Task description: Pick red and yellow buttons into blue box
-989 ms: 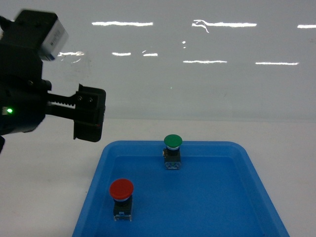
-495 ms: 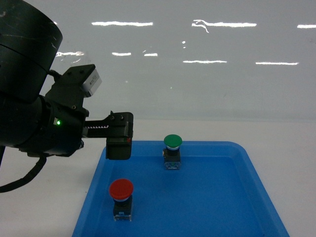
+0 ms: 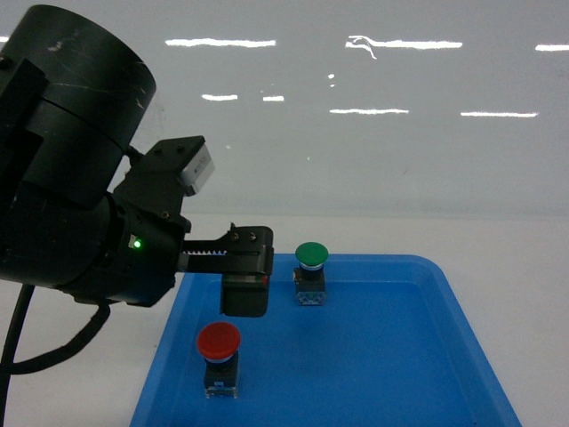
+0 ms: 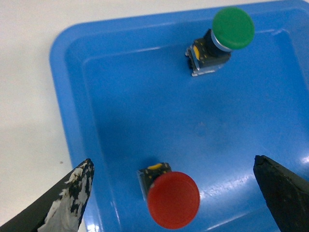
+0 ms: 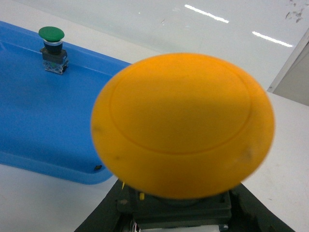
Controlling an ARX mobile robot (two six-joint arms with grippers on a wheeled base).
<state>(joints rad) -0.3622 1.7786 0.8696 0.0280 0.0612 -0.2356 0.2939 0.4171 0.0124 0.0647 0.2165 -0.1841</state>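
— Two arms on this rig; where is my left one?

— I see it filling the left of the head view, big dark wrist housing close to the camera, forearm slanting steeply. The left gripper (image 3: 244, 298) hangs over the near-left part of the shallow blue tray (image 3: 462, 307), just above and behind the red button (image 3: 219, 342). From its wrist camera the two fingertips (image 4: 72, 200) stand wide apart, released, with the red button (image 4: 173, 199) between them and below, touched by neither.

— And the right one?

— I cannot see it in the head view. Its wrist camera is filled by the yellow button (image 5: 182, 124), cap very close to the lens, dark base just under it. That base sits between dark gripper parts at the bottom edge, so I read the right gripper (image 5: 176, 220) as clamped on it.

— Anything around them?

— The red button stands upright on the tray floor. Farther back the green button (image 3: 310, 271) stands upright near the far rim, well apart from the red one. The tray rests on a white table (image 3: 80, 356). The tray is the blue box.
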